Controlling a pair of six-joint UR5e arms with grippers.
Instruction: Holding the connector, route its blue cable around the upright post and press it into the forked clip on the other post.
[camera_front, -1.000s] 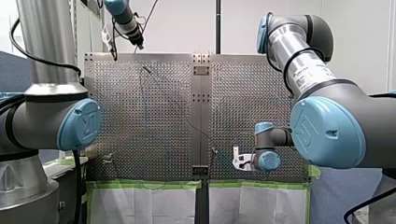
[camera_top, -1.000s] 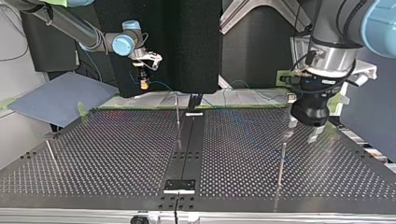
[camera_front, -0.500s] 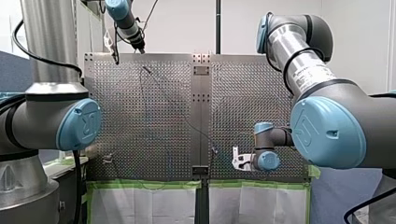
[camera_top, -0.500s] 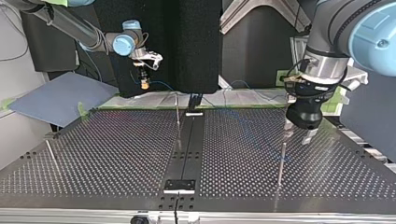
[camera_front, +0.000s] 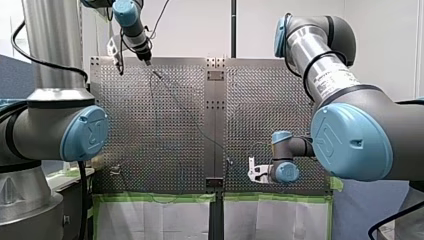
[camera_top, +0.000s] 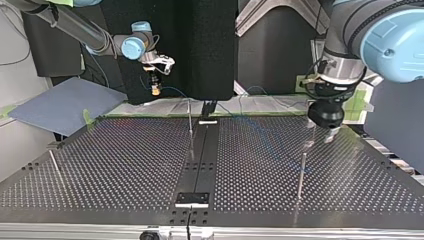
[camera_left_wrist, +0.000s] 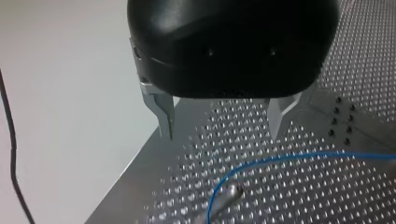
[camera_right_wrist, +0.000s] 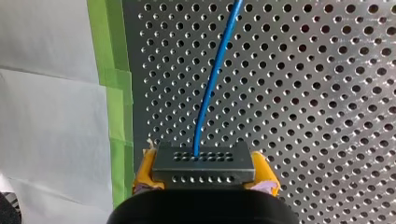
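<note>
Between the yellow pads (camera_right_wrist: 144, 170) of my right gripper (camera_right_wrist: 204, 173): dark grey rectangular connector (camera_right_wrist: 203, 161), pinched at both ends, with two rows of small holes across its face. Thin blue cable (camera_right_wrist: 212, 79) leaves the upper row and runs straight ahead of the gripper over the perforated metal table (camera_right_wrist: 303, 93). Beside the gripper: strip of green tape (camera_right_wrist: 114, 93) along the table's edge, then white paper (camera_right_wrist: 46, 116).

Writing: white label (camera_front: 332, 80) on my right arm's grey tube, print too small to read.

My left gripper (camera_left_wrist: 221, 132): glossy black housing, two pointed metal fingers (camera_left_wrist: 163, 114) spread wide, clear of the cable. Ahead of the fingertips the cable curves in a loop past the rounded tip of a slim metal post (camera_left_wrist: 229, 193); whether they touch, cannot tell. Top view: two more thin upright posts, one central (camera_top: 190, 127) and one far (camera_top: 54, 165), both well apart from this gripper. Which post carries the forked clip, cannot tell.
</note>
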